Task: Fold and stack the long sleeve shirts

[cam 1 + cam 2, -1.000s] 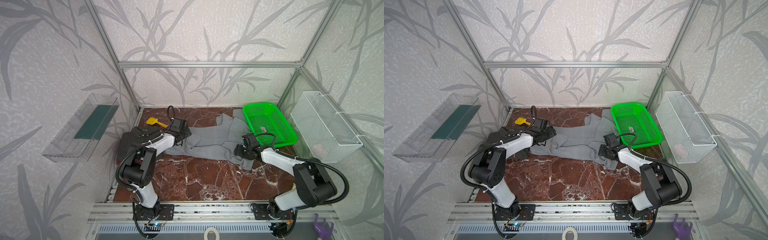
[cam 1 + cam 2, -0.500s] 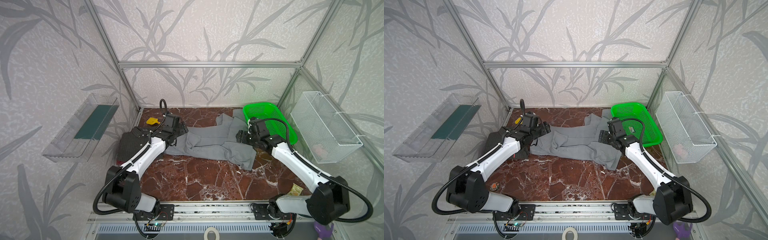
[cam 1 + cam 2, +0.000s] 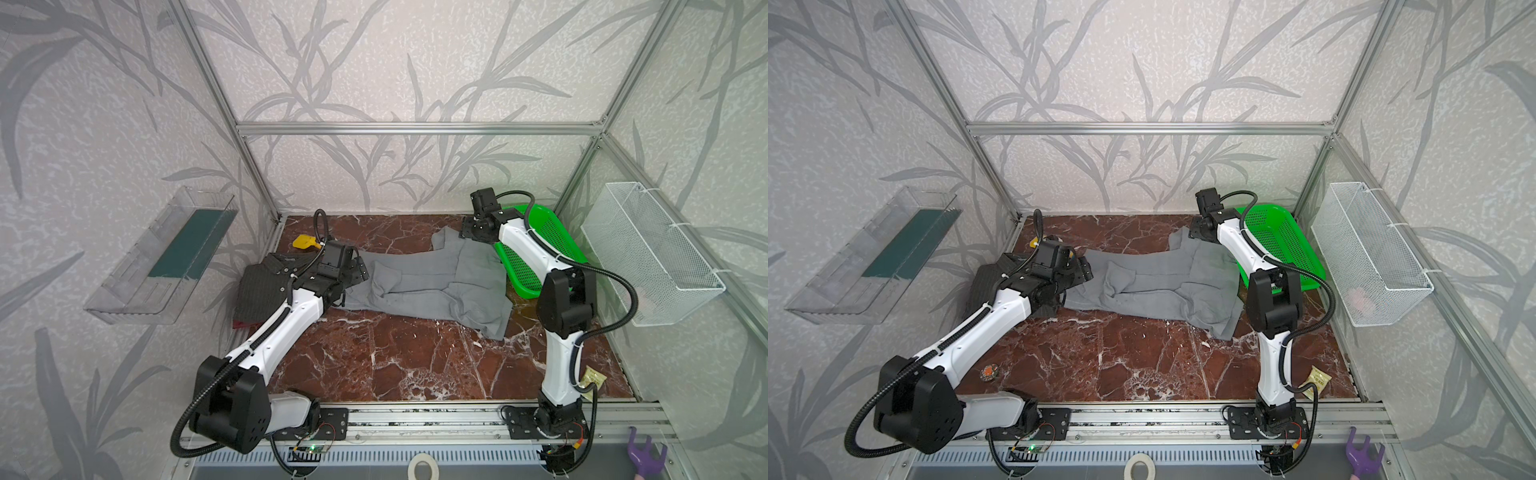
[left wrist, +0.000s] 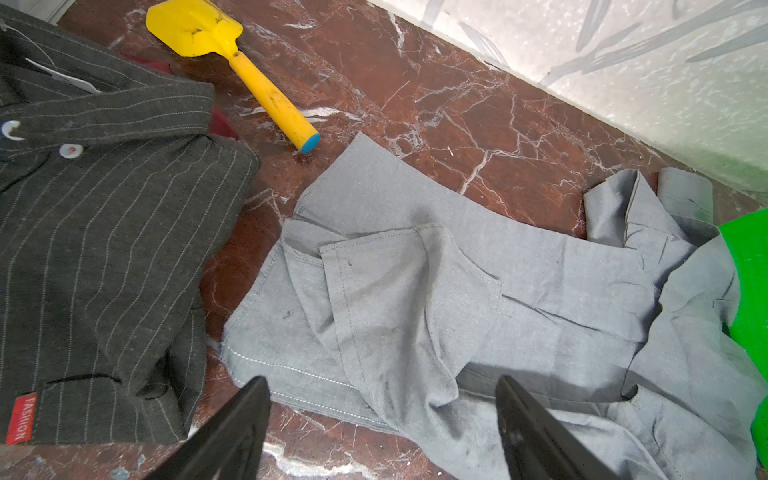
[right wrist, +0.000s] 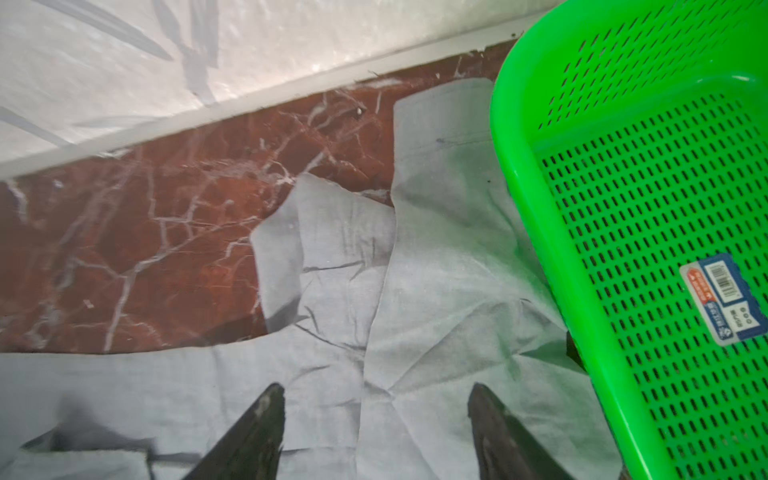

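As we held our left gripper [image 4: 380,382] and right gripper [image 5: 377,388] spread wide and empty, the grey shirt [image 3: 424,282] lay across the table's [image 3: 395,357] middle; the pinstriped shirt [image 3: 259,286] sat folded at its left edge.

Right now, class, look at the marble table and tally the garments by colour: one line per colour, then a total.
Light grey: 1, the grey shirt, spread out across the middle.
Dark charcoal: 1, the pinstriped shirt, folded at the left.
Dark red: 1, the dark red garment, only an edge showing under the pinstriped shirt.
Total: 3
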Motion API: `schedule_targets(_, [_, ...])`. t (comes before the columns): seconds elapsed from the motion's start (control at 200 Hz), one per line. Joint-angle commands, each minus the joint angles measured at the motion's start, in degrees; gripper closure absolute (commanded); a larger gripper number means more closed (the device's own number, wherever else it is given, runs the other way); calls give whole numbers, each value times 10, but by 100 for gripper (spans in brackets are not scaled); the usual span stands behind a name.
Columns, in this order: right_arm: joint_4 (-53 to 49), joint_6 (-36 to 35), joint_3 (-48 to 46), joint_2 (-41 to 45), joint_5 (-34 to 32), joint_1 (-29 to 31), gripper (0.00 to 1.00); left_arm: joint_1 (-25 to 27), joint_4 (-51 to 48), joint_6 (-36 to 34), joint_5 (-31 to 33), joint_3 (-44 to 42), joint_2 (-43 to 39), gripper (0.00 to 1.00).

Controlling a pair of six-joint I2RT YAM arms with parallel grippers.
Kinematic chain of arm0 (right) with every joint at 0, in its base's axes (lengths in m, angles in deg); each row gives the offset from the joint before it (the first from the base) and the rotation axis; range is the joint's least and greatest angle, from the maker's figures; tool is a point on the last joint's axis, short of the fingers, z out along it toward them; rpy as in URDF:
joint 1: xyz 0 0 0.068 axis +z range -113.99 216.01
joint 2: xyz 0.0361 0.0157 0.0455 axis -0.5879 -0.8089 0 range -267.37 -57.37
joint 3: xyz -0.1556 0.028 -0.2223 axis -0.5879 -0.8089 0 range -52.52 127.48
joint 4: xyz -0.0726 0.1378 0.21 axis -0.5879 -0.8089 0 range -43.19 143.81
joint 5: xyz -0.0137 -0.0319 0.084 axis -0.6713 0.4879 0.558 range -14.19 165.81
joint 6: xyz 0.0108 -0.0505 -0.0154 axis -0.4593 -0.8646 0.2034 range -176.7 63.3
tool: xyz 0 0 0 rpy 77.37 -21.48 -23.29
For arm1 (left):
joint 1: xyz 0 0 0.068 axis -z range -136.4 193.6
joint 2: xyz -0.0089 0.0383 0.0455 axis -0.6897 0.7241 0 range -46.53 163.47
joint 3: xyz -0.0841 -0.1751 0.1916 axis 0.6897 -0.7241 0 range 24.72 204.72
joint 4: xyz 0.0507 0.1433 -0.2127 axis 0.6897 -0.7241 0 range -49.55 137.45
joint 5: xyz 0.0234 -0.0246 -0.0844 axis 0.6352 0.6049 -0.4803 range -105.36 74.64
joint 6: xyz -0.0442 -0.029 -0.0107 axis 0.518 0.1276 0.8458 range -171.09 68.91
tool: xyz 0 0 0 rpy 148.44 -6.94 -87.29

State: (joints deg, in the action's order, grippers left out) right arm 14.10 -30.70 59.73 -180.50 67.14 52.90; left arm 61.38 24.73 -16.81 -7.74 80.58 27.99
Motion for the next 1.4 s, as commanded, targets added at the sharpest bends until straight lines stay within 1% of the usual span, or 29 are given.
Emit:
schedule_targets(0.0, [-91, -19, 84, -55, -47, -1, 32, 1, -6, -11, 8, -5, -10, 15])
schedule_targets(0.105, [-123, -28, 156, -115, -59, -1, 33, 1, -1, -11, 3, -9, -10, 15])
schedule_targets(0.265, [-209, -31, 301, -209, -81, -1, 39, 1, 0, -11, -3, -10, -11, 15])
schedule_targets(0.37, [-240, -36, 366, -255, -92, -2, 43, 1, 2, -10, -6, -10, -11, 15])
schedule_targets(0.485, [-239, -41, 379, -273, -105, -2, 46, 0, 2, -8, -12, -10, -11, 15])
schedule_targets(0.635, [-226, -43, 358, -267, -109, -4, 50, 1, 2, -9, -11, -11, -15, 16])
schedule_targets(0.69, [-219, -43, 351, -266, -108, -5, 53, 1, 3, -9, -12, -11, -15, 16])
schedule_targets(0.82, [-227, -46, 362, -266, -111, -6, 69, 1, 1, -11, -8, -11, -17, 16])
schedule_targets(0.87, [-227, -47, 362, -261, -112, -5, 77, 1, 2, -12, -6, -11, -19, 16])
schedule_targets(0.945, [-234, -47, 362, -250, -114, -5, 88, 0, 2, -13, -3, -13, -22, 16])
schedule_targets(0.985, [-241, -47, 363, -243, -115, -5, 96, 1, 2, -13, -3, -12, -23, 16])
schedule_targets(1.015, [-249, -47, 364, -236, -115, -6, 100, 0, 1, -13, -4, -12, -24, 16])
schedule_targets(1.11, [-273, -40, 359, -200, -111, -3, 100, 1, 3, -13, -3, -13, -27, 16])
schedule_targets(1.165, [-265, -39, 327, -162, -111, 2, 100, 1, 4, -13, -5, -14, -28, 17])
schedule_targets(1.23, [-225, -39, 253, -104, -116, 9, 100, 0, 4, -13, -3, -14, -30, 17])
schedule_targets(1.28, [-158, -41, 176, -52, -110, 11, 100, 1, 5, -12, -4, -16, -32, 17])
schedule_targets(1.31, [-113, -47, 129, -27, -93, 10, 100, 1, 5, -12, -3, -16, -34, 17])
schedule_targets(1.325, [-94, -49, 112, -19, -86, 10, 96, 1, 4, -12, -2, -17, -35, 17])
schedule_targets(1.365, [-73, -46, 91, -10, -76, 7, 74, 1, 4, -12, 0, -18, -35, 17])
schedule_targets(1.395, [-82, -43, 99, -20, -73, 5, 62, 1, 3, -13, 1, -18, -35, 17])
